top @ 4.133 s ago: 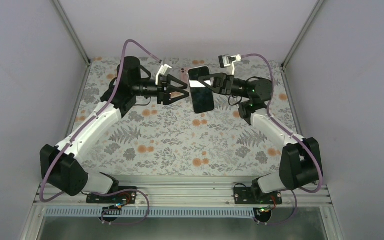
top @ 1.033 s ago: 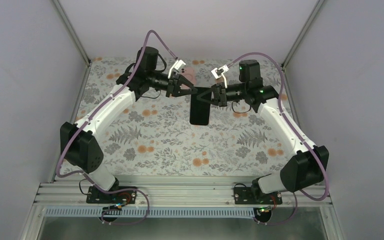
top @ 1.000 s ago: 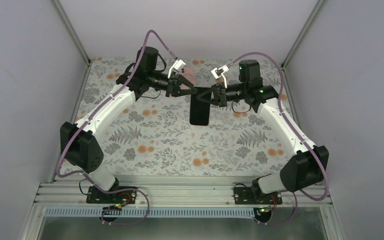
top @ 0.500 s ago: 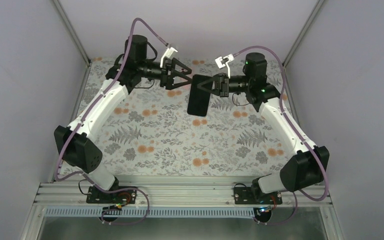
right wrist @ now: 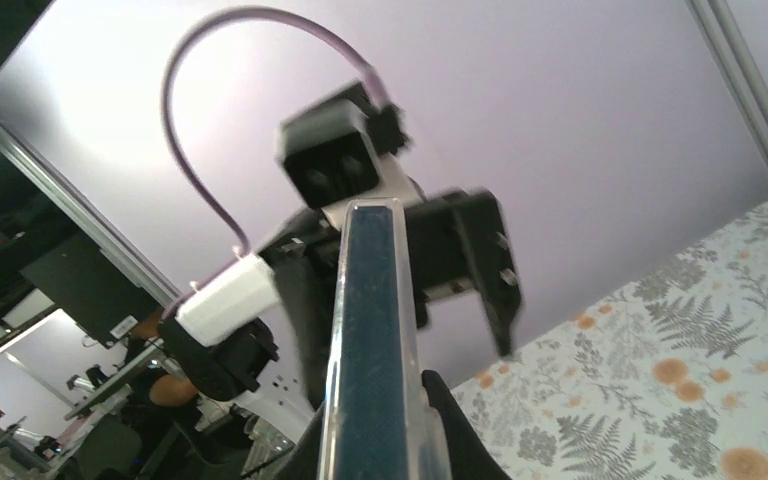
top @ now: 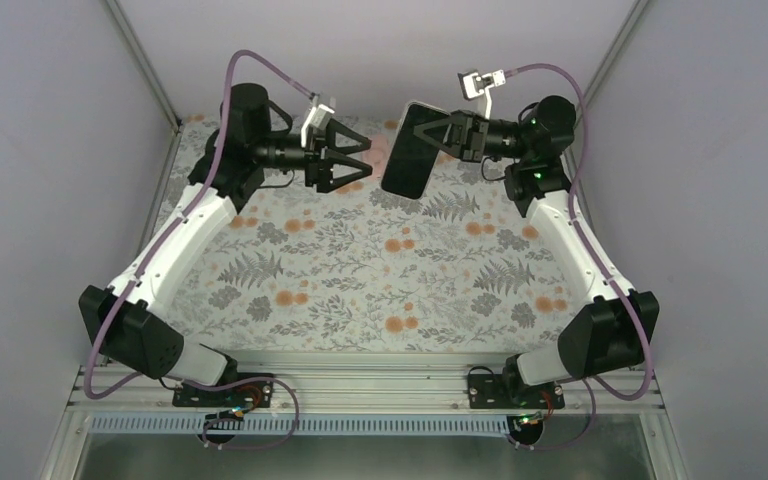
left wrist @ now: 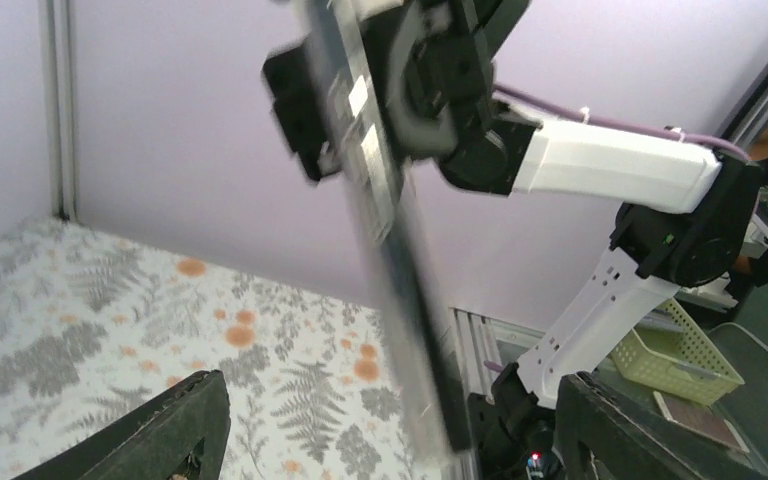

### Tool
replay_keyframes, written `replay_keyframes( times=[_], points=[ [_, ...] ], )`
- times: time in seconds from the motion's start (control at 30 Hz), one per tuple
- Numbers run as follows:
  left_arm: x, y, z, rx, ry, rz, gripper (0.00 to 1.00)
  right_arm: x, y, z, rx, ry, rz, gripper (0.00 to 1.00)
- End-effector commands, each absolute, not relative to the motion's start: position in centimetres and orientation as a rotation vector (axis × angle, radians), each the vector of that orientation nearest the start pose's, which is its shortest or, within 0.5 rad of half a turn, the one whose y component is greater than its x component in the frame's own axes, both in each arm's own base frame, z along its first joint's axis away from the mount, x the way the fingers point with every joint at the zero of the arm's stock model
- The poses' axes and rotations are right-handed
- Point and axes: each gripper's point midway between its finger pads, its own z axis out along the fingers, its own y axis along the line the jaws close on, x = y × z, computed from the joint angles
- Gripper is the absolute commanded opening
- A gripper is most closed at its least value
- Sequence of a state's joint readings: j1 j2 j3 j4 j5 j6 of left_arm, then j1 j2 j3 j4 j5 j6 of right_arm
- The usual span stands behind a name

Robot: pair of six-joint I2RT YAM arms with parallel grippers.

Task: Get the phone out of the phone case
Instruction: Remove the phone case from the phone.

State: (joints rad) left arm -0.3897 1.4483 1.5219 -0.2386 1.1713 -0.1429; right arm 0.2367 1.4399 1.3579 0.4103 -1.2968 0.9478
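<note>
The dark phone (top: pixel 407 152) sits in a clear case whose rim shows edge-on in the right wrist view (right wrist: pixel 372 330). My right gripper (top: pixel 436 134) is shut on the cased phone and holds it tilted in the air above the back of the table. In the right wrist view the right gripper (right wrist: pixel 380 445) grips both faces. My left gripper (top: pixel 363 162) is open and empty, a short way left of the phone, pointing at it. In the left wrist view the phone (left wrist: pixel 385 215) is blurred and edge-on ahead of the open left gripper (left wrist: pixel 390 400).
The floral table mat (top: pixel 360 280) lies below both arms. Grey walls with metal corner posts (top: pixel 145 65) close the back and sides. The arm bases sit on a rail (top: pixel 360 385) at the near edge.
The left gripper has drawn back to the left, away from the phone. The right gripper has lifted the cased phone up and toward the back right.
</note>
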Motion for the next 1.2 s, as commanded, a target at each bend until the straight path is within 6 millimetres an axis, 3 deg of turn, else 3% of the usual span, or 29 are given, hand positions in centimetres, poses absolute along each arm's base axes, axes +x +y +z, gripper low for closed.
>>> replay_keyframes(
  times=[0.0, 0.13, 0.5, 0.73, 1.17],
  points=[
    [27.9, -28.6, 42.4, 1.033, 1.483, -1.444, 0.81, 28.6, 23.8, 49.4, -0.794, 1.479, 1.74, 0.04],
    [27.3, -28.7, 42.0, 1.017, 1.485, -1.505, 0.8, 28.7, 23.5, 50.0, -0.743, 1.478, 1.765, 0.04],
    [26.5, -29.6, 40.8, 1.014, 1.505, -1.543, 0.75, 30.3, 22.5, 48.3, -0.526, 1.536, 1.849, 0.04],
    [25.9, -30.7, 40.3, 1.036, 1.511, -1.567, 0.75, 30.1, 22.5, 48.2, -0.526, 1.534, 1.852, 0.04],
    [27.3, -30.6, 39.2, 0.978, 1.556, -1.589, 0.68, 29.1, 22.3, 48.4, -0.556, 1.513, 1.859, 0.04]
  ],
)
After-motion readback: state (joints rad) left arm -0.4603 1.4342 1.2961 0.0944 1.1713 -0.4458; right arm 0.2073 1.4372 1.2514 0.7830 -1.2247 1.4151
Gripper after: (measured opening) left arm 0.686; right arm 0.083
